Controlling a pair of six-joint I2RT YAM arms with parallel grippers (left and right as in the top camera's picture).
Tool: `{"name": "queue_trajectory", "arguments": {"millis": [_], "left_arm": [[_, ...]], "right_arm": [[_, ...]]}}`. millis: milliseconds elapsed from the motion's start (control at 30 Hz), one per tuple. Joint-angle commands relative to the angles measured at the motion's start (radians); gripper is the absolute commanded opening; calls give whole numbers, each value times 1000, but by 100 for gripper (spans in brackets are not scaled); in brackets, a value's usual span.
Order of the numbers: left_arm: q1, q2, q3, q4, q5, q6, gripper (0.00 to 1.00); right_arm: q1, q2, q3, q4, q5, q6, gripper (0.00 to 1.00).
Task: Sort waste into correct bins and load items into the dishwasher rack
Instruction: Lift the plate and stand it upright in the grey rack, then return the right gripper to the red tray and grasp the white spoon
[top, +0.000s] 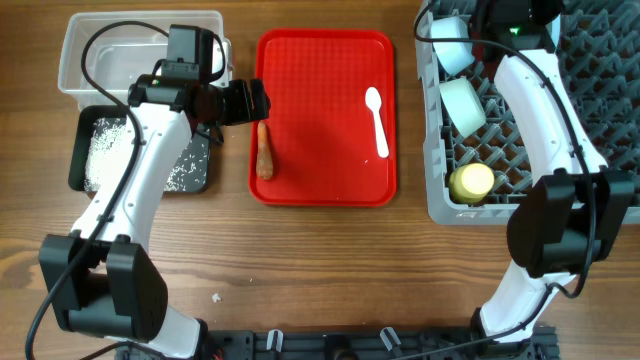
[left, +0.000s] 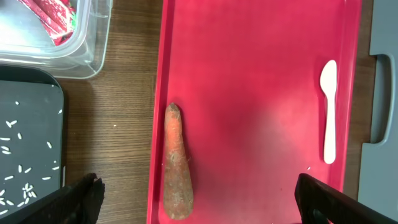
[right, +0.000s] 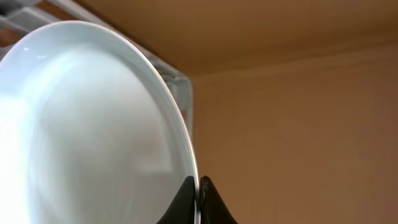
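Bright, even light with soft shadows; the plate (right: 93, 124) glares, blurred up close.

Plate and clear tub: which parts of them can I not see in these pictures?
- Plate: overhead, hidden by the right arm; right wrist view, cut off by left and bottom edges.
- Clear tub: left wrist view, frame edges cut off it and its wrapper.

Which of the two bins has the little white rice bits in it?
The shallow black rectangular tray: white rice grains lie scattered on its floor. The clear plastic rectangular tub beside it holds a red-and-white crinkled wrapper instead.
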Motion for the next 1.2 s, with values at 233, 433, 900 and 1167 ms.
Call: {"name": "queue_trajectory", "arguments": {"millis": [233, 433, 900, 1167], "left_arm": [[5, 2, -1, 3, -3, 2, 100], [5, 2, -1, 3, -3, 2, 100], [5, 2, -1, 3, -3, 2, 100], [5, 2, -1, 3, -3, 2, 100]], "right_arm": [[2, 27, -3, -99, -151, 177, 4], [2, 27, -3, -111, -260, 254, 33], [53, -137, -2, -191, -469, 545, 100], [165, -304, -2, -375, -1057, 776, 100]]}}
